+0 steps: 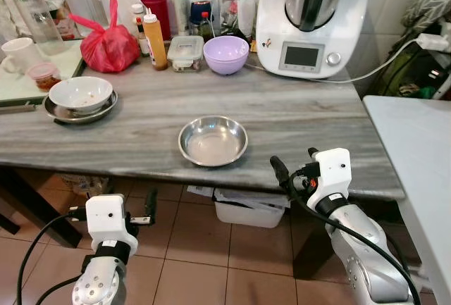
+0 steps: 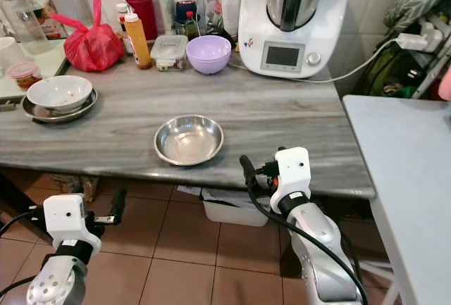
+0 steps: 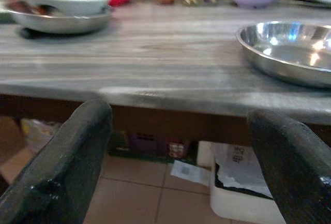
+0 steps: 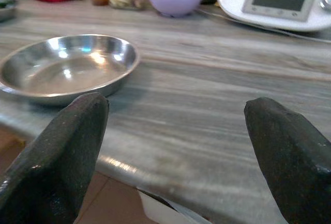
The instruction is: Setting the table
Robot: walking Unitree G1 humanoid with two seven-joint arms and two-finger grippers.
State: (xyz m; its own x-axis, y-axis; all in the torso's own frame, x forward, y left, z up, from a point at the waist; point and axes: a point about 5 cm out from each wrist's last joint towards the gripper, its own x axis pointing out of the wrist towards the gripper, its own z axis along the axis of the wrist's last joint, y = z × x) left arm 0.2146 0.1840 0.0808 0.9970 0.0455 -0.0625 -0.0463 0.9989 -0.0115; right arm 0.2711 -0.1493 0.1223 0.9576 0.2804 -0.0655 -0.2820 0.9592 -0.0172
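My jaws stand open on both grippers, the right gripper (image 1: pixel 294 164) at the tabletop's (image 1: pixel 303 118) near edge, just right of the steel dish (image 1: pixel 213 140) and nearer it than my left gripper (image 1: pixel 149 208), just short of the edge.
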